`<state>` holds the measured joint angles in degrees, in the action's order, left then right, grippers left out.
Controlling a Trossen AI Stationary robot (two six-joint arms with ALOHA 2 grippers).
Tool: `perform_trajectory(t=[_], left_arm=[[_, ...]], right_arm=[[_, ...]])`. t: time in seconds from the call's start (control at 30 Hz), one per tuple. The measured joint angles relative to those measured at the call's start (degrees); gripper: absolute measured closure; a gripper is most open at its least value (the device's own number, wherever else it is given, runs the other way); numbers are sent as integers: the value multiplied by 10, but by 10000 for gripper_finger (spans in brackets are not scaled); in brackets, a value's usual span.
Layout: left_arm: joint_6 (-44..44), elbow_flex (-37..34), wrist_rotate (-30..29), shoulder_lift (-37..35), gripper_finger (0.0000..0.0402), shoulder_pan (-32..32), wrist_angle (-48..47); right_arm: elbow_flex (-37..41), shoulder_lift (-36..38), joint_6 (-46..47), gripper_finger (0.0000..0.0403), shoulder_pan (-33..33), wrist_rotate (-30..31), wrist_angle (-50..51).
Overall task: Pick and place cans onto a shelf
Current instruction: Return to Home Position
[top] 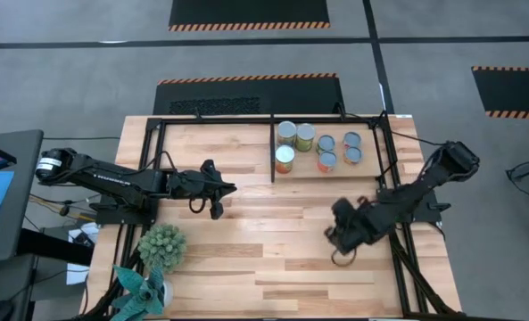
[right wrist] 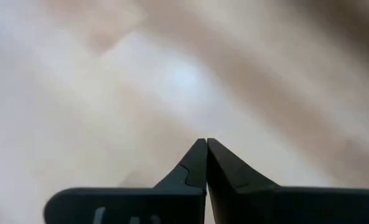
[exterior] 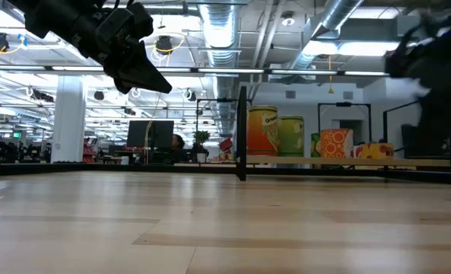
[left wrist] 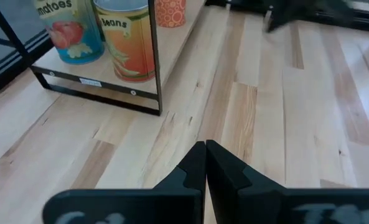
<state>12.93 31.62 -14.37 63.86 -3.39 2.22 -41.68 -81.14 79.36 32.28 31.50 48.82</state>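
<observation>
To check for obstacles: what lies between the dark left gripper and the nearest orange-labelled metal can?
Bare wood planks, then the black thin-barred shelf's left bar; the high view shows it.

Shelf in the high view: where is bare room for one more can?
The right end of the black thin-barred metal shelf, to the right of the cans, is bare. The rest of the shelf is crowded: seven small silver-topped metal cans. The light wood table between left gripper and right gripper is bare.

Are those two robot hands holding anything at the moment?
No. The left hand and the right hand are both shut and empty; the cans stand apart from them on the shelf.
</observation>
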Motion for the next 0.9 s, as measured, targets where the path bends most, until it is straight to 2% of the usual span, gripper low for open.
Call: perform_trajectory(t=[0.13, 0.2, 0.27, 0.33, 0.43, 0.57, 0.67, 0.73, 0.8, 0.9], left_arm=[[38, 0, 20, 0, 401, 0, -7], [72, 0, 49, 0, 401, 0, -22], [113, 0, 101, 0, 401, 0, -50], [158, 0, 141, 0, 401, -5, -73], [193, 0, 136, 0, 401, -20, -75], [102, 0, 183, -1, 401, -34, -41], [20, -18, 234, -2, 401, -36, 59], [-16, -51, 285, -2, 401, -29, 143], [-19, -89, 337, -2, 401, -12, 237], [21, -142, 356, -1, 401, 26, 343]], right_arm=[[-29, 0, 10, 372, 59, -39, -18], [-31, 0, 34, 372, 85, -13, -58], [-33, 0, 4, 373, 99, 14, -107], [-32, 5, -74, 374, 110, 22, -161], [-31, 33, -249, 374, 141, 89, -244], [2, 74, -500, 374, 187, 152, -375], [62, 107, -644, 375, 181, 106, -518], [118, 124, -702, 376, 153, 50, -618], [171, 143, -722, 375, 108, -24, -711], [246, 180, -722, 373, 38, -155, -815]])
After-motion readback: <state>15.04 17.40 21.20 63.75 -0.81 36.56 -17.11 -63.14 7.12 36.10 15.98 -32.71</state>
